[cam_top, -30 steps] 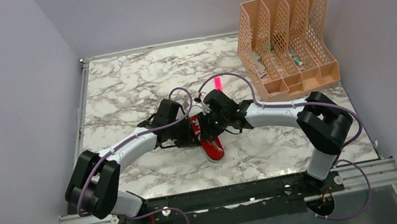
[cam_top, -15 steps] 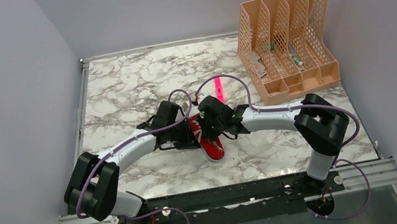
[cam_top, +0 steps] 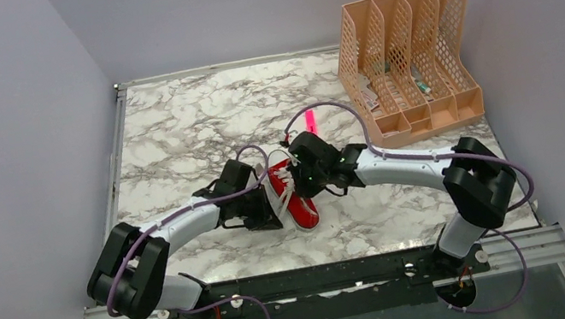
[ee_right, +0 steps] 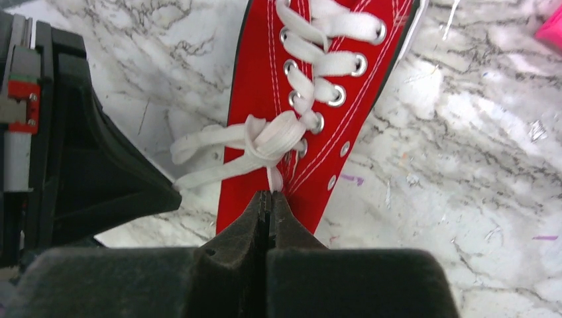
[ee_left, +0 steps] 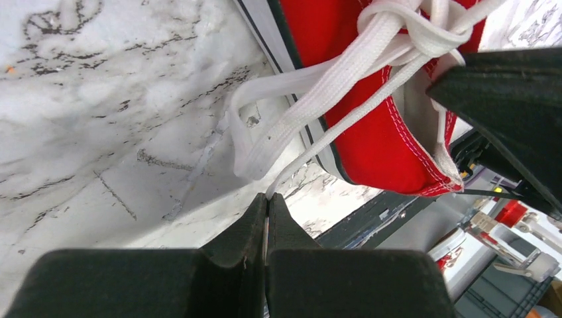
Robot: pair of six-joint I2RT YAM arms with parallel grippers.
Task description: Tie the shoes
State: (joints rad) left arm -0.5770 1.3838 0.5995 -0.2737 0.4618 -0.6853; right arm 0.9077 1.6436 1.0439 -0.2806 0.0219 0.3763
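Seeing red sneaker (cam_top: 298, 202) at centre of top view, flat on marble worktop (cam_top: 171, 135), between both arms. Left fingers (ee_left: 264, 207) pressed together, pinching a strand of white lace (ee_left: 344, 73) at bottom centre of left wrist view. Right fingers (ee_right: 265, 202) likewise clamped on a lace end just below the half-knot (ee_right: 268, 139). Pink marker (cam_top: 310, 119) further up, near peach file rack (cam_top: 410, 60) at upper right.

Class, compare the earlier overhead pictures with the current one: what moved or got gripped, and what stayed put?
The left gripper, jaws shut on a lace end, moved lower and toward the front edge, beside the red sneaker. The right gripper closed its jaws on the other lace end. Sneaker, pink marker and file rack stayed put.
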